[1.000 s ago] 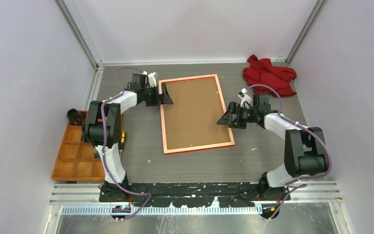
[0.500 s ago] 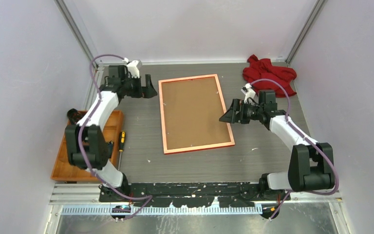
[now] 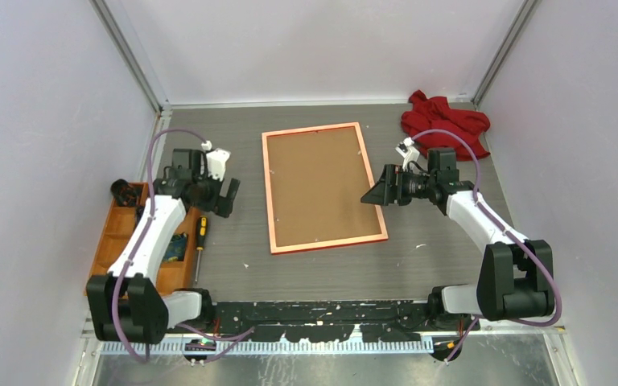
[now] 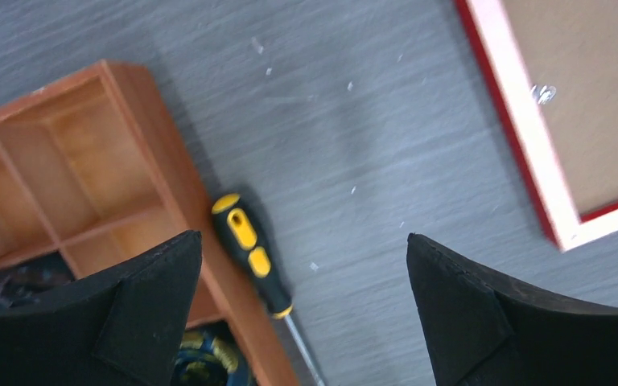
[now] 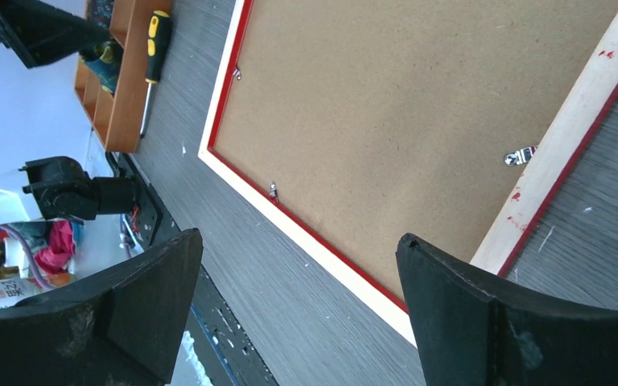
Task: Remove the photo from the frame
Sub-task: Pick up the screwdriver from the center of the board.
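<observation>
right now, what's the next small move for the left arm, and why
Probably lower the open left pincer and grip the screwdriver by its handle. The frame lies face down, small metal tabs pinning the brown backing board in, and the screwdriver lies right under that pincer.

Top external: fixed, high behind the arm bases, tilted down and forward. Far view, takes in the whole grey wood-grain table point(image 3: 322, 273).

Left wrist: close, facing down at the table's left part.

Right wrist: low, oblique, facing leftward across the thin red rectangular frame point(image 3: 268, 193) point(image 5: 571, 121).

Overlap: all three views share the frame's near-left corner, the yellow-and-black screwdriver point(image 3: 200, 233) point(image 4: 249, 249) point(image 5: 158, 40) and the orange wooden compartment tray point(image 3: 121, 281) point(image 4: 149, 137) point(image 5: 121, 104).
</observation>
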`<state>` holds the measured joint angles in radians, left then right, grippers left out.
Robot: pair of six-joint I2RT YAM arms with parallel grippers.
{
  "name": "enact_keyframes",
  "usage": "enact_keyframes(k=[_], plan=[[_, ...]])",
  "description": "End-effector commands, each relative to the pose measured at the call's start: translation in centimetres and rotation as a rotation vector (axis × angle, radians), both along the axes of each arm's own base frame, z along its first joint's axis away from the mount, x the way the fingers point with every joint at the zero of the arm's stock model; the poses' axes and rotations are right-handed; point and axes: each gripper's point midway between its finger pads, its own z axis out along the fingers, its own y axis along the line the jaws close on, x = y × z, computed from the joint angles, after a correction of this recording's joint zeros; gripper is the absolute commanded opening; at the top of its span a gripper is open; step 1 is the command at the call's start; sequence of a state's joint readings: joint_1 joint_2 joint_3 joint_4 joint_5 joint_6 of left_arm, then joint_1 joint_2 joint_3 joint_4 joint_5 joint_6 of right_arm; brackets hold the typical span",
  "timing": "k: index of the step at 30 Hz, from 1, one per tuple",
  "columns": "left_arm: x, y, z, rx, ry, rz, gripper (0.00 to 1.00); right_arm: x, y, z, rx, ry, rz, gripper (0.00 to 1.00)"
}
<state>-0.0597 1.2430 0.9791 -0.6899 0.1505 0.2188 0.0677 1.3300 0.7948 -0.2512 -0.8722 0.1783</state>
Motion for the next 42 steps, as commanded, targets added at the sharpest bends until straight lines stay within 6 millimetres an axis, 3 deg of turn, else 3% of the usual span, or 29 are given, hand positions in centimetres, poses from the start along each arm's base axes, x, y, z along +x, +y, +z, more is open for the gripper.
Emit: enact_keyframes(k=[1,11,42], plan=[[-2.4,2.5,0.3,0.159,-0.016,-0.034,1.0,0.4,0.4,2.9,0.027,-0.09,0.036,0.94],[-4.8,3.1,-3.4,0.212,0.102,-0.101,1.0,0.2,0.5,3.1,0.027,-0.102,0.041,0.95],[-4.3,4.4,-9.0,0.288,0.21,-0.117,1.0,0.0,0.4,3.2,0.017,-0.113,0.043,0.95]])
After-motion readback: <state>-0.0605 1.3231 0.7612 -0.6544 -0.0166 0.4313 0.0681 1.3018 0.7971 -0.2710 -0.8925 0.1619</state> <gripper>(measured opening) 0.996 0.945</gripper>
